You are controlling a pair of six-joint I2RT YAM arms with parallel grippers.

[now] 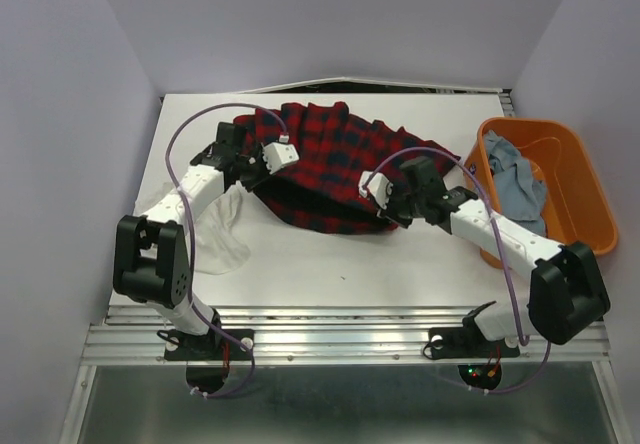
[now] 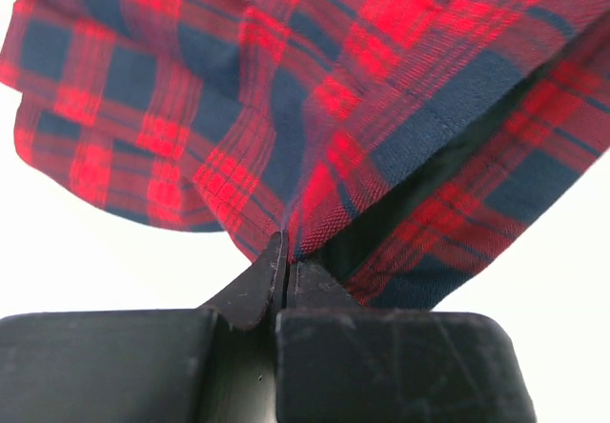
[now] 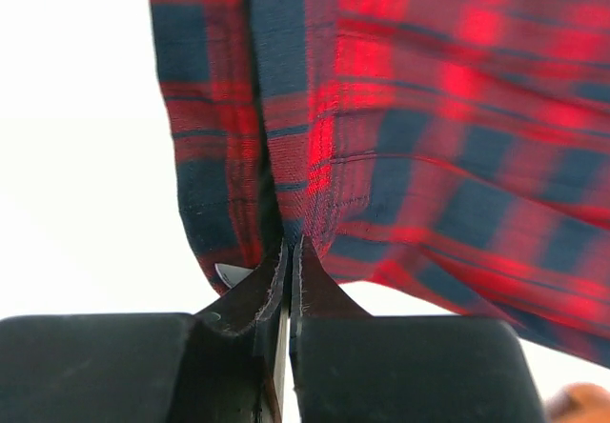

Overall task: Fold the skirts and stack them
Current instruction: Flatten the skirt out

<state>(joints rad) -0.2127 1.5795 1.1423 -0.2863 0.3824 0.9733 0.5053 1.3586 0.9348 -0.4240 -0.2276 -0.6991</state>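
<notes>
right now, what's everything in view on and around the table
table: one, white, in front of the arms
plaid skirt: one, red and dark blue, middle of the table toward the back
white skirt: one, white, left side of the table
tub: one, orange, right side of the table
blue cloth: one, pale blue, heaped in the tub
left gripper: one, black fingers, shut on the plaid skirt
right gripper: one, black fingers, shut on the plaid skirt
</notes>
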